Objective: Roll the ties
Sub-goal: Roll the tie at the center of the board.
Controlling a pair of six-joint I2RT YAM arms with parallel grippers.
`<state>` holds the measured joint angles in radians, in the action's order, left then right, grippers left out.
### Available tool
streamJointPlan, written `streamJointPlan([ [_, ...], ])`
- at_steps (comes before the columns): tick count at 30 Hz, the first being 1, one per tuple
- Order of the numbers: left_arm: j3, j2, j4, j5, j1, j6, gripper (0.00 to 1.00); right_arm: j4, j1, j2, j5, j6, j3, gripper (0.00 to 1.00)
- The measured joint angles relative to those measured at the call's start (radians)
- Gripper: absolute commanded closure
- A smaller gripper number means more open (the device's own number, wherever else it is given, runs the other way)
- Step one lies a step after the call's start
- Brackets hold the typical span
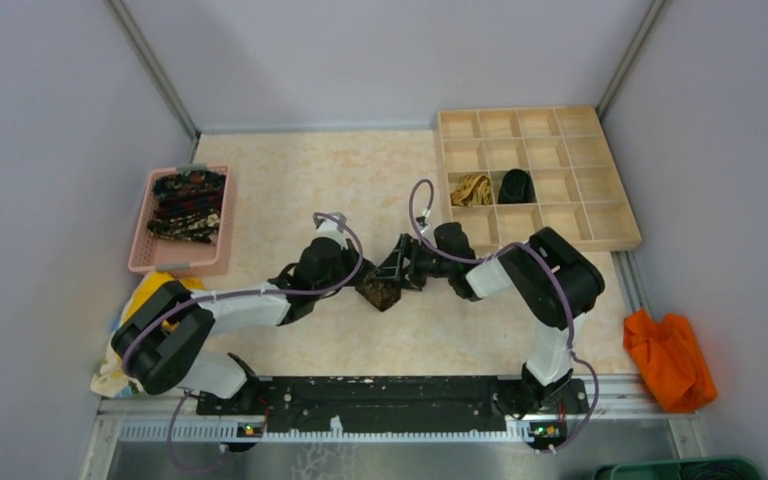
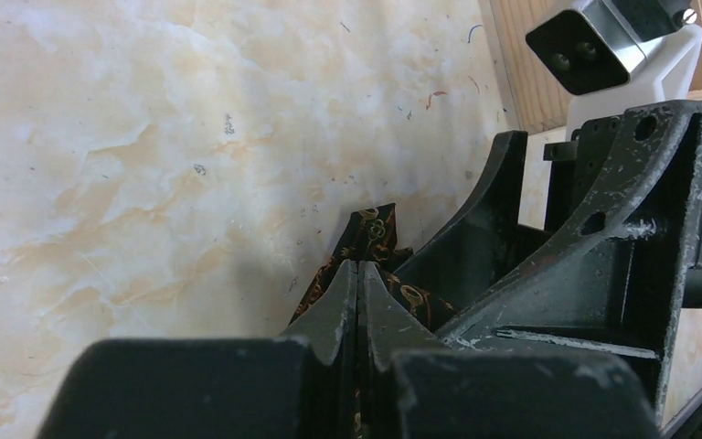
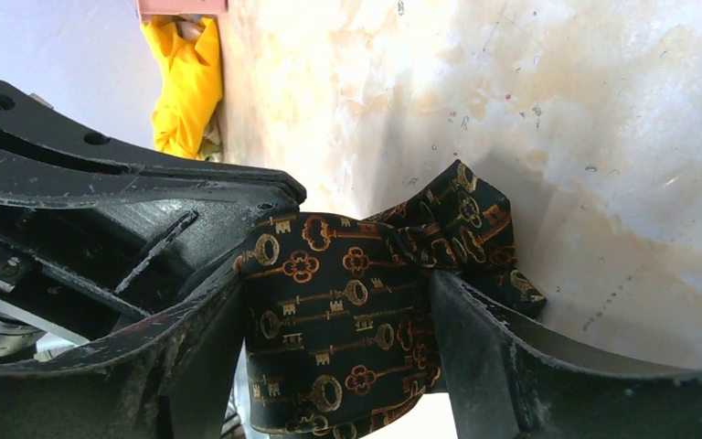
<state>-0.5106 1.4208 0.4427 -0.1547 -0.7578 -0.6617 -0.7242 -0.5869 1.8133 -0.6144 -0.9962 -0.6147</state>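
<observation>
A dark tie with gold and red keys is rolled into a bundle [image 1: 381,293] at the middle of the table, and both grippers meet there. My left gripper [image 1: 364,286] [image 2: 358,265] has its fingers pressed together, with a strip of the tie [image 2: 372,229] pinched between them and sticking out past the tips. My right gripper [image 1: 396,277] [image 3: 338,279] straddles the roll [image 3: 347,302] with its jaws apart, one finger on each side and slivers of daylight beside the cloth. More patterned ties [image 1: 188,203] lie in a pink basket.
The pink basket [image 1: 140,242] stands at the left. A wooden compartment tray [image 1: 600,215] at the back right holds a tan-gold roll [image 1: 472,188] and a black roll [image 1: 515,186]. An orange cloth [image 1: 668,355] lies right, a yellow cloth [image 1: 150,292] [image 3: 187,82] by the left arm.
</observation>
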Motion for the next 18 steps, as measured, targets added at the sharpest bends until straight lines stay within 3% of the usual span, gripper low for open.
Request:
streamJointPlan([
  [5, -0.021, 0.007, -0.003, 0.008, 0.000, 0.005, 1.00, 0.042, 0.000, 0.009, 0.007, 0.008, -0.021, 0.40],
  [11, -0.085, 0.008, -0.011, 0.002, 0.000, 0.024, 1.00, 0.046, -0.013, 0.014, 0.023, -0.033, -0.021, 0.41],
  [18, -0.124, -0.116, -0.195, -0.073, 0.000, 0.047, 1.00, 0.038, -0.078, 0.013, 0.037, -0.199, -0.007, 0.41],
])
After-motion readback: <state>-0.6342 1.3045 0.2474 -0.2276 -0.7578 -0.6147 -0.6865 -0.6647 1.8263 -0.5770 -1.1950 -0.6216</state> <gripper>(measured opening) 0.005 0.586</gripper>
